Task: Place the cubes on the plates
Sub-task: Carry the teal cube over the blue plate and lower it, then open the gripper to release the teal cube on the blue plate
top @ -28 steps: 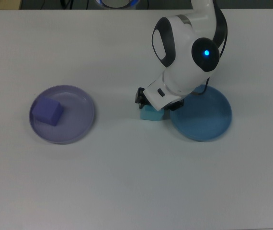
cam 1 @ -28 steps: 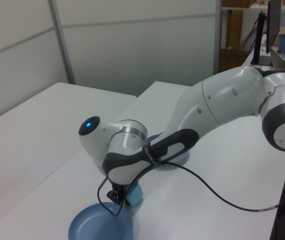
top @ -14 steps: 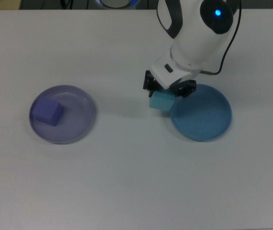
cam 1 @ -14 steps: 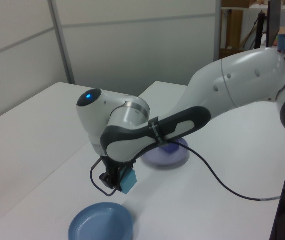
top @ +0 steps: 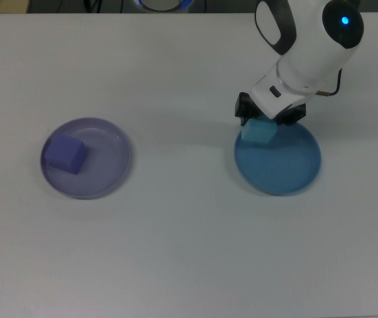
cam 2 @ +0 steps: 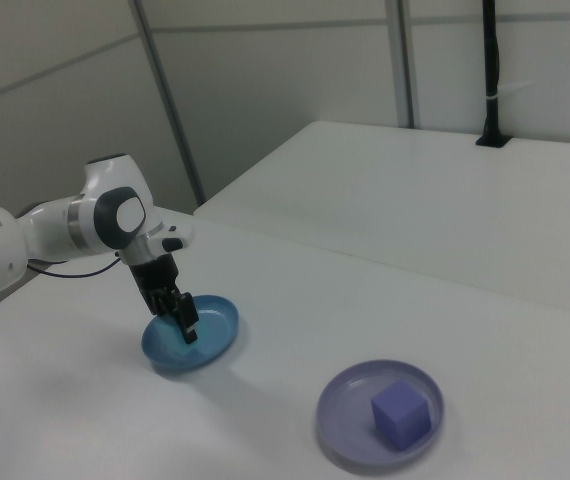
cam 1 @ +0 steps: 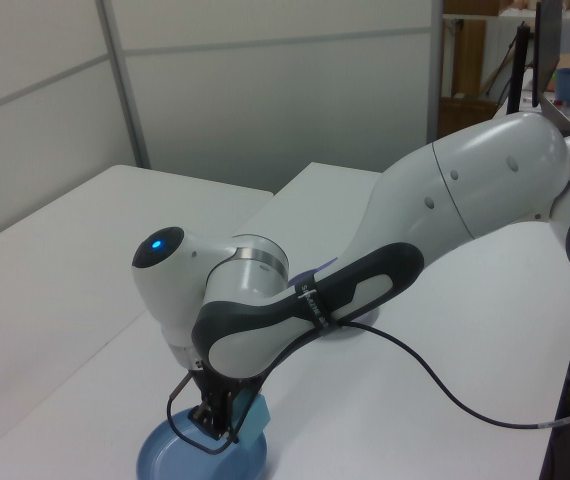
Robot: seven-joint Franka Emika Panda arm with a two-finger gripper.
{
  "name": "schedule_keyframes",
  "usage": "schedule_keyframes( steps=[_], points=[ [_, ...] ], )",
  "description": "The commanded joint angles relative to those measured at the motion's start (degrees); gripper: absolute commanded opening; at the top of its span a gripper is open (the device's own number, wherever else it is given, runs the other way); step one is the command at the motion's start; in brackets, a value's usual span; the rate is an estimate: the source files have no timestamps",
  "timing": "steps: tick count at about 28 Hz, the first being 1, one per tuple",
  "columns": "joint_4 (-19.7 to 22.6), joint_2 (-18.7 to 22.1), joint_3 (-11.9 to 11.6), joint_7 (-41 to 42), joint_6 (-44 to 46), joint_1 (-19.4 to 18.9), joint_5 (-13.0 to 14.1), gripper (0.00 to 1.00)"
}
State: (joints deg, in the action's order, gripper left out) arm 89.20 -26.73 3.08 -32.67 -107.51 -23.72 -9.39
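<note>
Your fingers (top: 263,122) are clamped on the turquoise cube (top: 258,133) over the blue plate (top: 288,169), upper-left rim (drop looks next). Purple cube (top: 67,154) sits on the lavender plate (top: 109,169), frame left.

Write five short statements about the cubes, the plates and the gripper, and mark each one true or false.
1. The small purple cube rests on the round pale lavender plate. True.
2. The small turquoise cube lies on the bare white table, clear of both plates. False: it is in the gripper, over the top-view's upper-left edge of the round blue plate.
3. The gripper is shut on the turquoise cube. True.
4. In the top view, the blue plate is to the left of the lavender plate. False: it is to the right.
5. The two plates touch each other. False: bare table separates them.
</note>
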Motion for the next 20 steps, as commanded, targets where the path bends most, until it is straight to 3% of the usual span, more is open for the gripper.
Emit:
schedule_keyframes(
  steps=[1,11,17,20],
  points=[
    [-0.9,-0.7,-0.2,-1.0,0.0,0.2,-0.5,1.0],
    [-0.9,0.8,-0.2,-1.0,0.6,-0.6,-1.1,1.0],
    [-0.7,7.1,-1.0,2.4,4.5,0.4,-0.5,1.0],
    [-0.6,10.4,-1.0,6.8,7.6,2.7,0.5,1.0]
  ],
)
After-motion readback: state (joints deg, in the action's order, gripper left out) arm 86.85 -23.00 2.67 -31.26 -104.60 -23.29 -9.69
